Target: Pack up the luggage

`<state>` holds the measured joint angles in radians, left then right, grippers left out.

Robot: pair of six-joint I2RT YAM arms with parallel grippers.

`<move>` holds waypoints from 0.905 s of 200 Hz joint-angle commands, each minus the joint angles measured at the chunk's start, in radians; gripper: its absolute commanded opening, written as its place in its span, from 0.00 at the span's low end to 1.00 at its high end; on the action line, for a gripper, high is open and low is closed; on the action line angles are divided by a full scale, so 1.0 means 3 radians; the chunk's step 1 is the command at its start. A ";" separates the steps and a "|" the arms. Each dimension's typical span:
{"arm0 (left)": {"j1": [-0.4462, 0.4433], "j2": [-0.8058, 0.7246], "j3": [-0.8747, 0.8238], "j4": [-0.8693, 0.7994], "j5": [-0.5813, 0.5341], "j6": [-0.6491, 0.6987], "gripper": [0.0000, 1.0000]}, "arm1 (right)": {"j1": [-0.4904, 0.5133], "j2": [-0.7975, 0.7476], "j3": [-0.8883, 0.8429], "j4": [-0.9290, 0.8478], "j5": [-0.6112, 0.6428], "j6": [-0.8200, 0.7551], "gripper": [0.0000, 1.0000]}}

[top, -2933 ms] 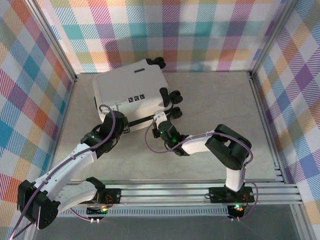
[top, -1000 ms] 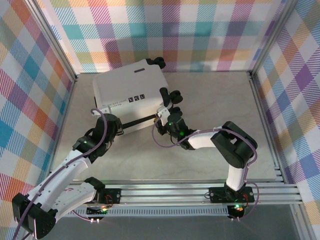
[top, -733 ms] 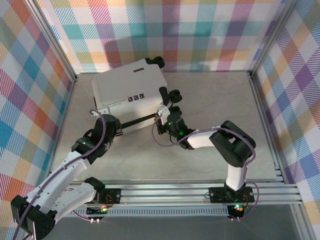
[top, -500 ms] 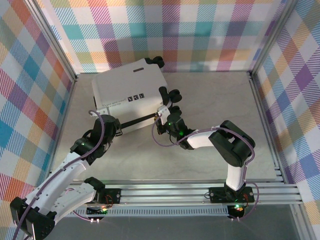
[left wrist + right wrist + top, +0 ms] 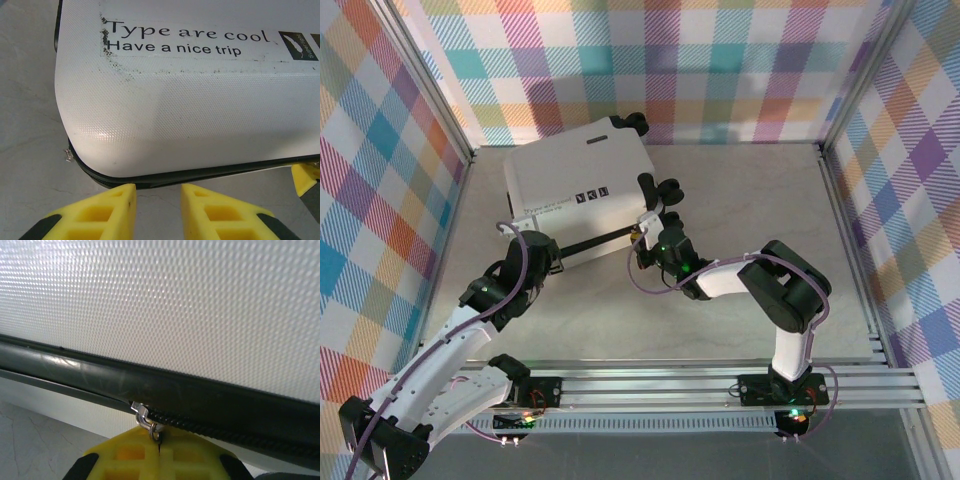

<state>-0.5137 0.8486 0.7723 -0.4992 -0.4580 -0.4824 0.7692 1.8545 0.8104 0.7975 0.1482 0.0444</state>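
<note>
Right wrist view: the right pincer [image 5: 160, 439] is closed on the metal zipper pull [image 5: 145, 419] at the black seam of the luggage [image 5: 160, 305]. The left pincer [image 5: 157, 192] is held slightly open, empty, just before a rounded corner. The white pebbled shell is laid flat on the pale tabletop [image 5: 750, 200] — back left — ringed by plaid walls [image 5: 720, 60].

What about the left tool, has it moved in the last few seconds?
Yes. The left tool has drawn back from the luggage, toward the near rail and slightly left.
</note>
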 commanded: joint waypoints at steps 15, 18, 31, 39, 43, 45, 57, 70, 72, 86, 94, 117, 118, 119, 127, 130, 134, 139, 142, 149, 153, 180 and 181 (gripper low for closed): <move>0.0035 -0.0057 -0.0039 -0.0090 -0.0073 0.0002 0.29 | -0.0172 -0.0097 -0.0084 0.0095 0.0150 0.0061 0.00; 0.0035 -0.0058 -0.0038 -0.0094 -0.0078 0.0002 0.30 | -0.0175 -0.0097 -0.0086 0.0094 0.0150 0.0058 0.00; 0.0035 -0.0068 -0.0038 -0.0108 -0.0084 0.0003 0.30 | -0.0190 -0.0105 -0.0089 0.0093 0.0163 0.0070 0.00; 0.0035 -0.0073 -0.0035 -0.0110 -0.0089 0.0002 0.30 | -0.0205 -0.0107 -0.0092 0.0085 0.0173 0.0097 0.00; 0.0035 -0.0073 -0.0038 -0.0110 -0.0087 0.0002 0.30 | -0.0216 -0.0107 -0.0089 0.0079 0.0178 0.0118 0.00; 0.0035 -0.0074 -0.0038 -0.0110 -0.0091 0.0006 0.30 | -0.0221 -0.0107 -0.0091 0.0071 0.0180 0.0122 0.00; 0.0035 -0.0071 -0.0038 -0.0116 -0.0108 0.0007 0.30 | -0.0246 -0.0107 -0.0083 0.0047 0.0188 0.0167 0.00; 0.0035 -0.0060 -0.0038 -0.0116 -0.0124 0.0019 0.30 | -0.0276 -0.0111 -0.0056 -0.0030 0.0245 0.0208 0.00; 0.0035 -0.0058 -0.0041 -0.0116 -0.0131 0.0022 0.30 | -0.0278 -0.0115 -0.0054 -0.0051 0.0252 0.0218 0.00; 0.0040 -0.0035 -0.0038 -0.0108 -0.0172 0.0033 0.30 | -0.0321 -0.0130 -0.0015 -0.0168 0.0321 0.0265 0.00; 0.0040 -0.0008 -0.0046 -0.0091 -0.0185 0.0038 0.30 | -0.0351 -0.0142 0.0007 -0.0257 0.0334 0.0295 0.00; 0.0045 0.0045 -0.0038 -0.0077 -0.0102 0.0020 0.29 | -0.0365 -0.0216 0.0013 -0.0415 0.0315 0.0293 0.00; 0.0045 0.0043 -0.0041 -0.0073 -0.0093 0.0019 0.29 | -0.0365 -0.0218 0.0011 -0.0422 0.0322 0.0295 0.00; 0.0045 0.0039 -0.0042 -0.0069 -0.0086 0.0018 0.29 | -0.0368 -0.0224 0.0012 -0.0428 0.0328 0.0296 0.00; 0.0045 0.0008 -0.0065 -0.0035 -0.0030 0.0018 0.29 | -0.0368 -0.0245 0.0021 -0.0511 0.0408 0.0305 0.00; 0.0045 0.0001 -0.0073 -0.0019 -0.0015 0.0018 0.29 | -0.0370 -0.0249 0.0030 -0.0529 0.0441 0.0304 0.00; 0.0045 -0.0014 -0.0083 0.0002 0.0005 0.0025 0.29 | -0.0375 -0.0250 0.0042 -0.0620 0.0473 0.0307 0.00; 0.0045 -0.0026 -0.0089 0.0015 0.0013 0.0027 0.29 | -0.0388 -0.0248 0.0065 -0.0712 0.0536 0.0333 0.00; 0.0045 -0.0027 -0.0089 0.0022 0.0010 0.0030 0.29 | -0.0402 -0.0250 0.0087 -0.0776 0.0567 0.0361 0.00; 0.0045 -0.0018 -0.0080 0.0006 -0.0019 0.0037 0.29 | -0.0443 -0.0255 0.0135 -0.0914 0.0585 0.0428 0.00; 0.0045 -0.0009 -0.0069 -0.0006 -0.0036 0.0044 0.29 | -0.0460 -0.0259 0.0148 -0.0954 0.0587 0.0456 0.00; 0.0045 0.0055 -0.0023 0.0016 0.0024 0.0084 0.29 | -0.0486 -0.0332 0.0154 -0.1091 0.0591 0.0523 0.00; 0.0045 0.0053 -0.0023 0.0024 0.0036 0.0086 0.29 | -0.0482 -0.0332 0.0148 -0.1087 0.0578 0.0520 0.00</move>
<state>-0.5117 0.8585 0.7589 -0.5182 -0.4686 -0.4786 0.6678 1.7832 0.8467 0.5735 0.2375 0.1532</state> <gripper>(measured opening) 0.294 0.051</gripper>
